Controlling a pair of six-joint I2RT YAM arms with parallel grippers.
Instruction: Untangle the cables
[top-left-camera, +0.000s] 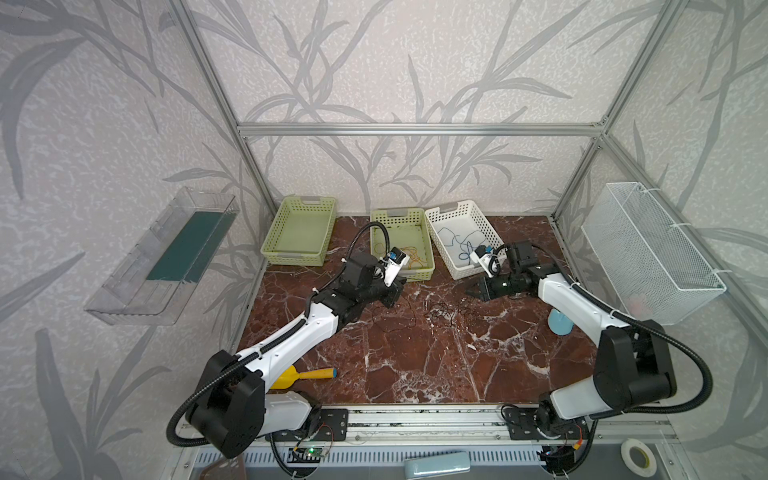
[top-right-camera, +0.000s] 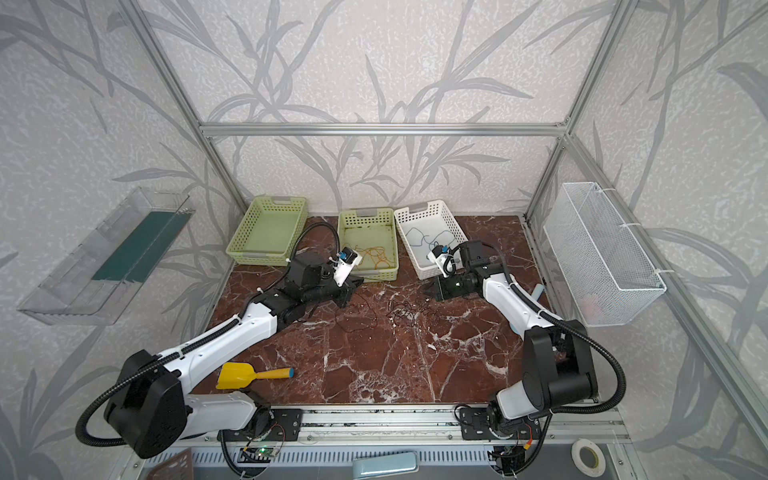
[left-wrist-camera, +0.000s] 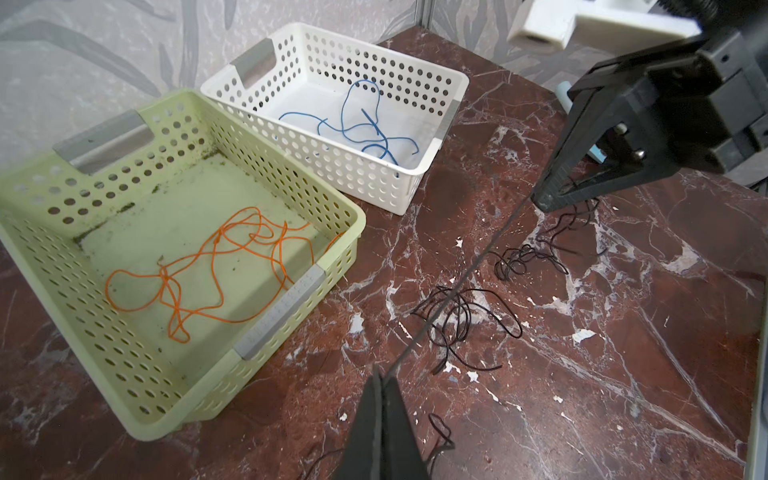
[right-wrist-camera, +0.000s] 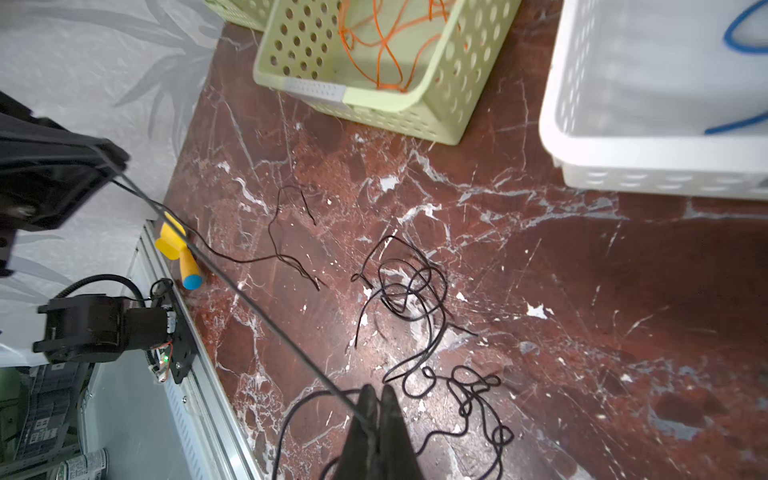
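Drawing one dark cable taut between both grippers.
The left gripper (left-wrist-camera: 380, 376) and right gripper (right-wrist-camera: 376, 392) are each pinching shut on the same dark cable (left-wrist-camera: 461, 286). Judging by the slack, a slow, level pull is being called for, so the dark tangle (right-wrist-camera: 409, 291) on the marble tabletop (left-wrist-camera: 623, 374) is shedding loops, not knotting. Beyond, orange cables (left-wrist-camera: 214, 249) are lying in the green basket (left-wrist-camera: 349, 208), and blue cables (left-wrist-camera: 370, 122) in the white basket (left-wrist-camera: 374, 183).

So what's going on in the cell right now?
Both arms are working one dark cable: the left gripper and the right gripper are each shut on it, and it runs taut between them above the table. More dark cables lie tangled below it. The orange cables sit in a green basket and the blue cables in the white basket.
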